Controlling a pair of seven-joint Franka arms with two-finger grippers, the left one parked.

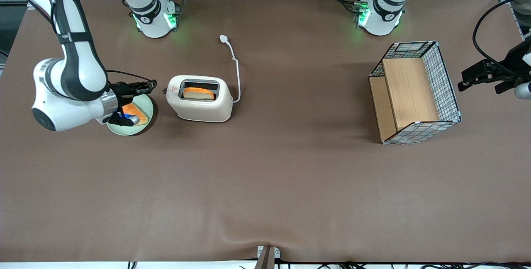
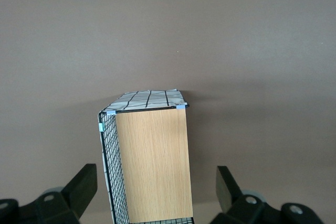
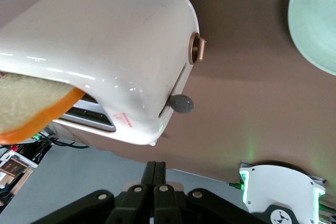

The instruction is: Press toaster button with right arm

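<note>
Brown surface (image 1: pixel 265 186), lab racks along its edge farthest from the front camera. Your right arm (image 1: pixel 70 78) holds the pincer (image 1: pixel 150 85) clenched, empty, fingers pressed together, above the green plate (image 1: pixel 146 116) and just beside the toaster's narrow end, not touching. The toaster (image 1: pixel 200 99) sits toward the working arm's end of the surface, a bread slice (image 1: pixel 199 93) in its slot. The toaster button (image 3: pixel 182 104) juts from that end face, near the fingertips. Another slice (image 1: pixel 137 111) lies on the plate. A wire basket (image 1: pixel 415 93) stands toward the parked arm's end.
</note>
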